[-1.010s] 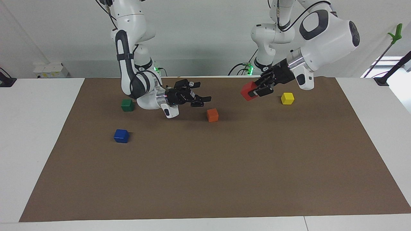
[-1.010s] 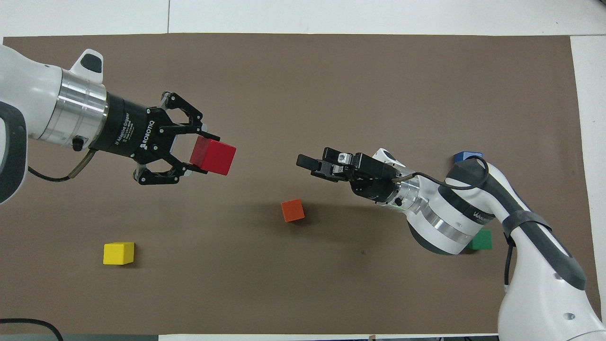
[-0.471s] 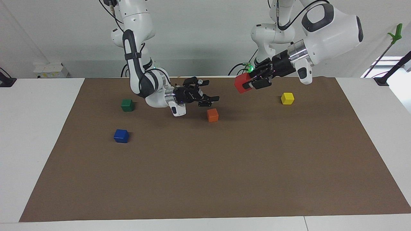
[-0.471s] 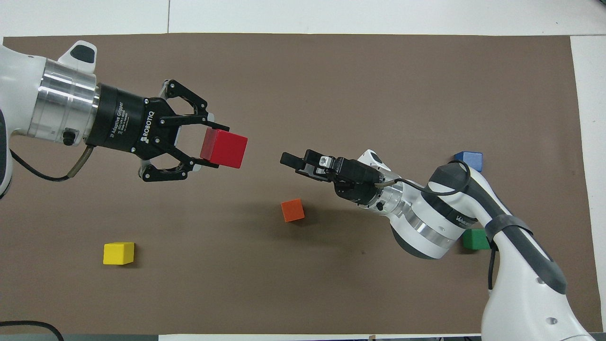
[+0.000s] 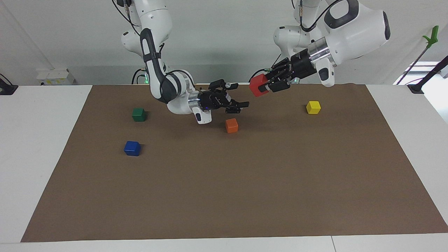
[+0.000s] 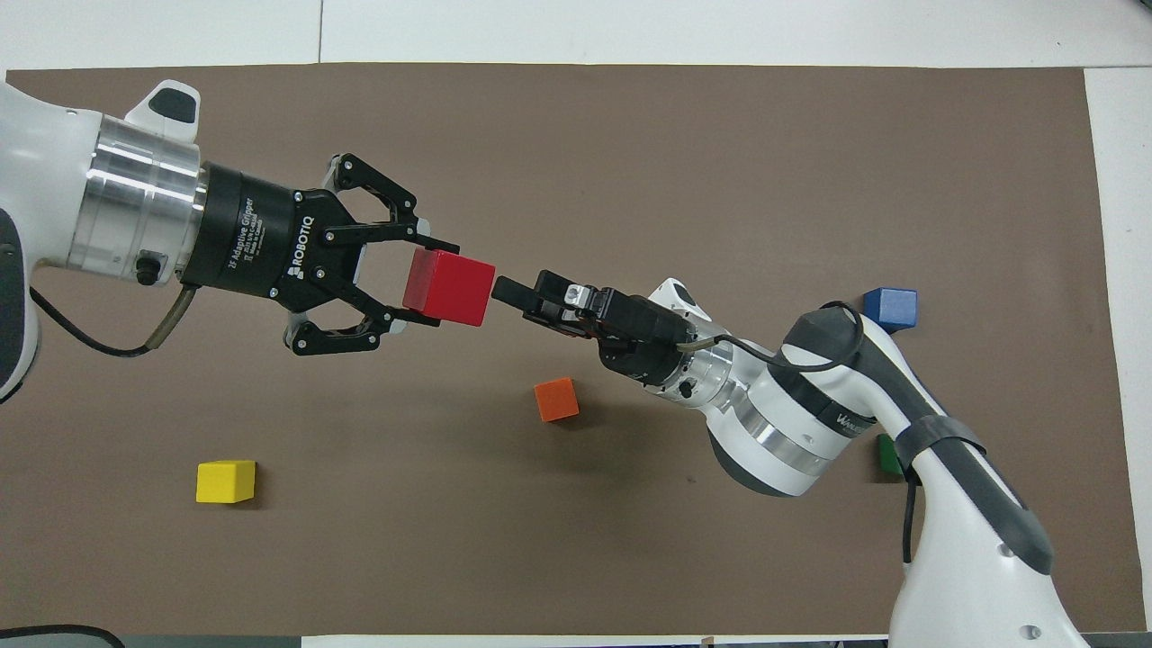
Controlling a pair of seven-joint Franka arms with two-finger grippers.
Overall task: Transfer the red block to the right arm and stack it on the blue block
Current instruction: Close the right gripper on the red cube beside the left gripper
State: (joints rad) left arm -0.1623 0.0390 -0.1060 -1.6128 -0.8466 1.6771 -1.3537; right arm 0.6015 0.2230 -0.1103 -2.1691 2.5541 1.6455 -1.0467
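- Red block [image 5: 258, 85] was held in the air by the left gripper [image 5: 271, 84], whose jaws were clamped on the end of it nearer that arm; the end toward the right arm was free.
- Right gripper [image 5: 241, 104] was over the mat just beside the orange block [image 5: 231, 125], its jaws apart, pointing at the red block but lower than it in the facing view, not yet around it.
- Risk, as I judged it: if the right jaws closed before they rose level with the cube, they could catch only an edge, and the cube could twist or fall.
- If the left gripper let go too early, the cube could drop.
- Blue block [image 5: 132, 148] lay on the mat toward the right arm's end, well apart from both grippers.
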